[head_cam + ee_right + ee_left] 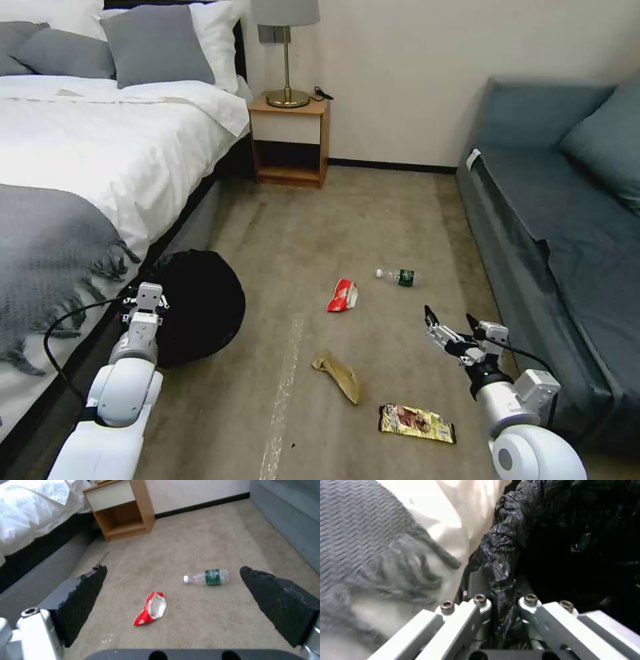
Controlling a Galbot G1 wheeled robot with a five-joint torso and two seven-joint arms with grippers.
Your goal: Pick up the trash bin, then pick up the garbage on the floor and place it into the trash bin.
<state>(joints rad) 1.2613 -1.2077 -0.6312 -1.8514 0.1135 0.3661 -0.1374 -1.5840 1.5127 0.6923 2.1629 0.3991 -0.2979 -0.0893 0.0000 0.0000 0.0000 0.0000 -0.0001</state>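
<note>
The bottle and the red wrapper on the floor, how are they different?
The bottle is clear with a green label and a white cap; the wrapper is red and white. The bottle is round and keeps its shape, lying on its side; the wrapper is flat and crumpled. The bottle lies nearer the sofa, the wrapper nearer the bin. Both lie on the carpet, untouched, ahead of the open right pincer.

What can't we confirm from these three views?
- Trash bin inside: head view shows black bag only; left wrist view is dark there.
- Left gripper fingertips: buried in the bag's folds.
- Bottle label text: too small.
- Bed: cut off by the head view's edge.
</note>
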